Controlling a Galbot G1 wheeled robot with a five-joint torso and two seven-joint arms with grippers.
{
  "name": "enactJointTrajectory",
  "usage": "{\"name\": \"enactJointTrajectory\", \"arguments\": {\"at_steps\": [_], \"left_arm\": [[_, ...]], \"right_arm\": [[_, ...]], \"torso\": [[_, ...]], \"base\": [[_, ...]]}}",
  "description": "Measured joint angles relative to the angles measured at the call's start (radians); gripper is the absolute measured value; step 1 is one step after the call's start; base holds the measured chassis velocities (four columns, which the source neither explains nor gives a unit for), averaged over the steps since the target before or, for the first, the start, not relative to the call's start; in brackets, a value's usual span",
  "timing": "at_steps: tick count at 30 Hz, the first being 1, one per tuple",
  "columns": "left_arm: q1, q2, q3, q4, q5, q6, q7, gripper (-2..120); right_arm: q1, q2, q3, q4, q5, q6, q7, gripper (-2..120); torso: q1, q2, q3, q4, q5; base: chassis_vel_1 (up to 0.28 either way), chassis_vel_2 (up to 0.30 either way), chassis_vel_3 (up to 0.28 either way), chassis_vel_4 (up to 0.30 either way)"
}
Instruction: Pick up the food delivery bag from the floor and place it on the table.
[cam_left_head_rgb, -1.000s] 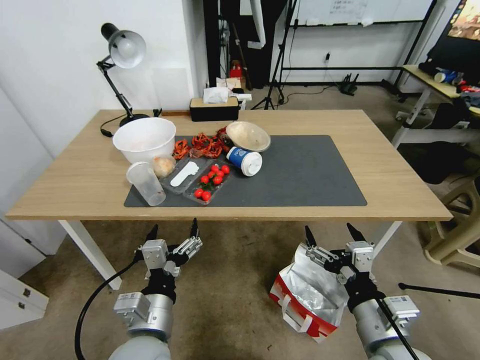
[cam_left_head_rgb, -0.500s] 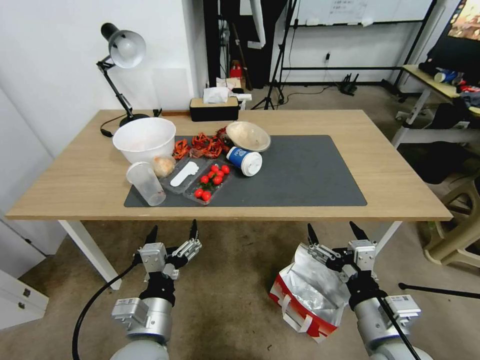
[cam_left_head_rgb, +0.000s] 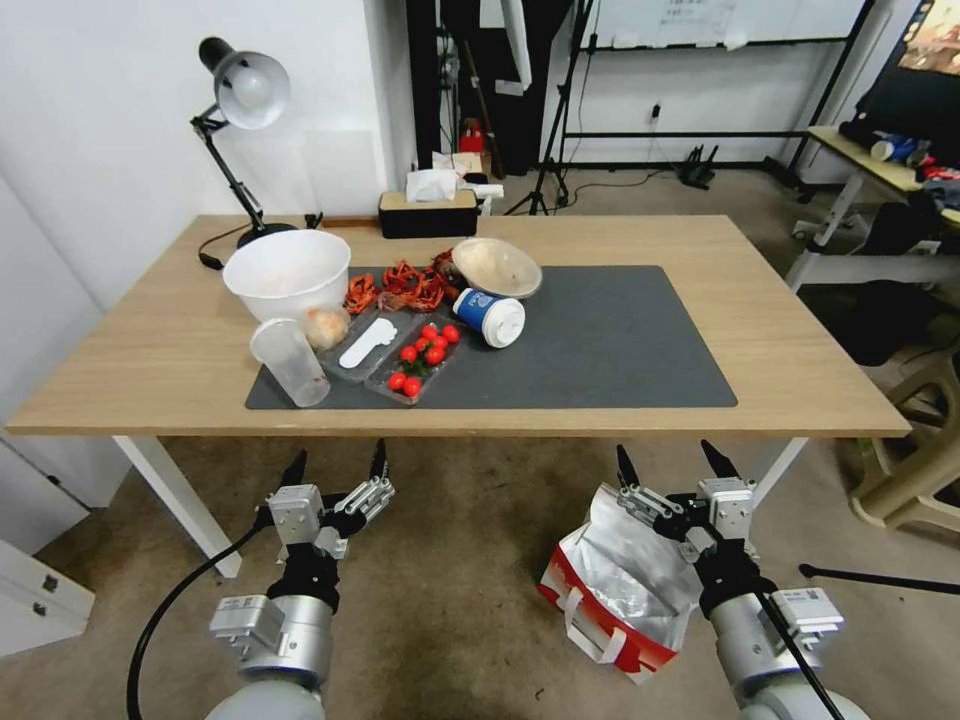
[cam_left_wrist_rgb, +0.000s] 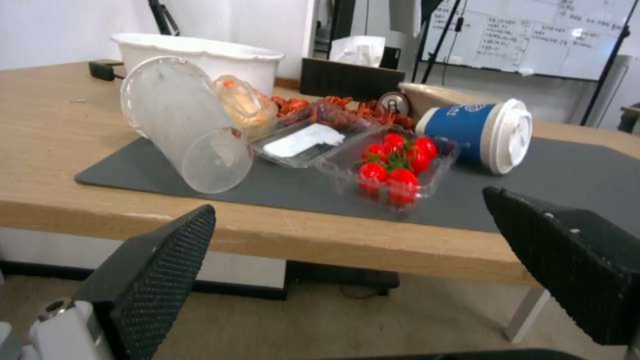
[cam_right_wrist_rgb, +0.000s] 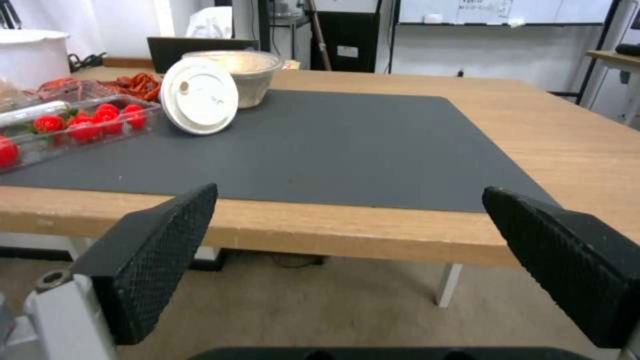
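Food delivery bag (cam_left_head_rgb: 620, 590) sits on the floor (cam_left_head_rgb: 450, 560) before the table (cam_left_head_rgb: 780, 340), under my right gripper (cam_left_head_rgb: 668, 462), spread wide and empty. My left gripper (cam_left_head_rgb: 336, 460) hangs wide too, well apart.

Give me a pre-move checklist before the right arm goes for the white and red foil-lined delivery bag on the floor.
1. Right gripper open: ok, fingers spread wide, nothing held.
2. White and red foil-lined delivery bag reachable: ok, it sits on the beige carpet floor directly below the right gripper, mouth open, leaning.
3. White handles free to grasp: cannot tell, one loop shows on the red side, the rest is hidden by the arm.
4. Drop zone on the light-wood table: ok, the right half of the dark grey mat is bare.
5. Clutter clearance: ok, the tipped blue paper cup and clear tray of cherry tomatoes lie on the mat's left half.
6. Left gripper: ok, open, beside the table leg, apart from the bag.
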Motion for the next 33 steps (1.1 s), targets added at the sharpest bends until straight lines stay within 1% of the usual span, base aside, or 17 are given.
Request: {"name": "enactJointTrajectory", "arguments": {"at_steps": [2, 6, 11, 14, 15, 18, 22, 25, 33], "left_arm": [[-0.004, 0.008, -0.004, 0.004, 0.003, -0.002, 0.004, 100], [-0.012, 0.028, -0.016, 0.02, 0.01, -0.01, 0.018, 100], [-0.013, 0.032, -0.02, 0.038, 0.022, -0.028, 0.02, 100], [-0.01, 0.032, -0.02, 0.048, 0.028, -0.04, 0.023, 100], [-0.01, 0.032, -0.02, 0.048, 0.028, -0.04, 0.023, 100], [-0.008, 0.032, -0.02, 0.051, 0.036, -0.049, 0.032, 100], [-0.009, 0.035, -0.021, 0.051, 0.036, -0.054, 0.037, 100], [-0.009, 0.041, -0.024, 0.054, 0.035, -0.061, 0.042, 100], [-0.007, 0.042, -0.024, 0.063, 0.035, -0.073, 0.048, 100]], "right_arm": [[0.0, -0.004, 0.004, -0.001, 0.004, 0.0, 0.0, 100], [-0.001, -0.018, 0.017, -0.01, 0.018, 0.004, 0.001, 100], [0.001, -0.029, 0.029, -0.021, 0.026, 0.009, -0.005, 100], [0.004, -0.034, 0.035, -0.042, 0.048, 0.036, -0.023, 100], [0.004, -0.034, 0.035, -0.042, 0.048, 0.036, -0.023, 100], [0.007, -0.033, 0.036, -0.063, 0.068, 0.071, -0.045, 100], [0.008, -0.03, 0.035, -0.077, 0.075, 0.093, -0.056, 100], [0.009, -0.031, 0.04, -0.101, 0.086, 0.124, -0.077, 100], [0.013, -0.034, 0.046, -0.134, 0.107, 0.154, -0.088, 100]], "torso": [[-0.004, -0.008, -0.004, 0.0, 0.0001], [-0.016, -0.036, -0.02, 0.0, 0.0001], [-0.024, -0.055, -0.031, 0.0, 0.0001], [-0.034, -0.075, -0.041, 0.0001, 0.0], [-0.034, -0.075, -0.041, 0.0001, 0.0], [-0.042, -0.095, -0.054, 0.0001, 0.0], [-0.048, -0.109, -0.062, 0.0, 0.0], [-0.057, -0.129, -0.073, 0.0, 0.0001], [-0.069, -0.16, -0.091, 0.0, 0.0001]], "base": [[0.0, 0.0, 0.0, 0.0], [0.0, 0.0, 0.0, 0.0], [0.0, 0.0, 0.0, 0.0], [0.0, 0.0, 0.0, 0.0], [0.0, 0.0, 0.0, 0.0], [0.0, 0.0, 0.0, 0.0], [0.0, 0.0, 0.0, 0.0], [0.0, 0.0, 0.0, 0.0], [0.0, 0.0, 0.0, 0.0]]}}
